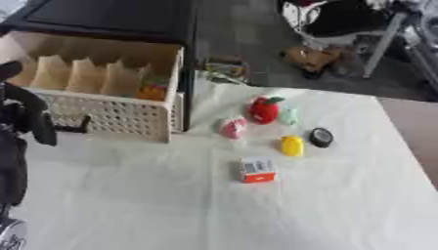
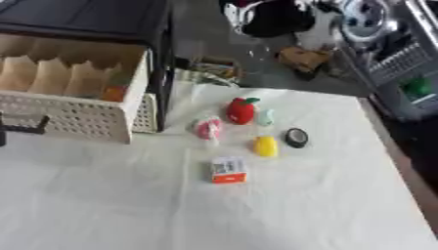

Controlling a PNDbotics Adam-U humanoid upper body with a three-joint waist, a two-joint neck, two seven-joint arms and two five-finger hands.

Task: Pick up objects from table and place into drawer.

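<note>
Objects mid-frame on white table [image 1: 128, 205]: orange-white box [image 1: 257, 170] nearest, then yellow item [image 1: 292, 145], black disc [image 1: 321, 137], pink item [image 1: 232, 128], red toy [image 1: 263, 110]. Drawer [image 1: 111, 117] upper left, open. Left hand [image 1: 21, 114] at left edge, fingers: can't tell.

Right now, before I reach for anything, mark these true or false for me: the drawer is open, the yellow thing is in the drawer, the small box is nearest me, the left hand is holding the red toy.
1. The drawer is open. True.
2. The yellow object is in the drawer. False: it lies on the white tablecloth, beside the black round object.
3. The white and orange box lies nearest the robot. True.
4. The left hand holds the red toy. False: the toy lies on the cloth, apart from it.
</note>
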